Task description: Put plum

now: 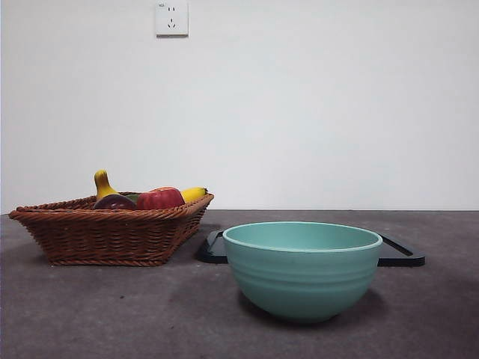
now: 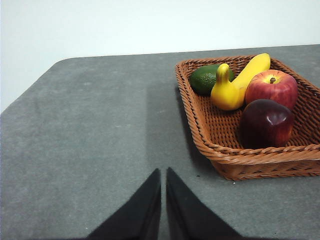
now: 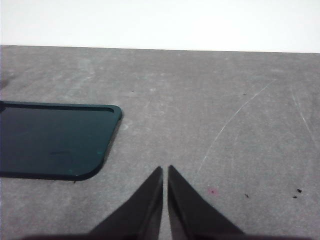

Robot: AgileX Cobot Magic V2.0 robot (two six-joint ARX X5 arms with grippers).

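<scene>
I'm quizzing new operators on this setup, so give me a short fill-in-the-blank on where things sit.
1. The plum lies in the wicker ____ alongside the apple.
2. The bowl on the table is coloured ____.
3. The yellow fruit beside the avocado is a ____.
4. The left gripper has its jaws ____.

Missing words: basket; teal; banana; shut
</scene>
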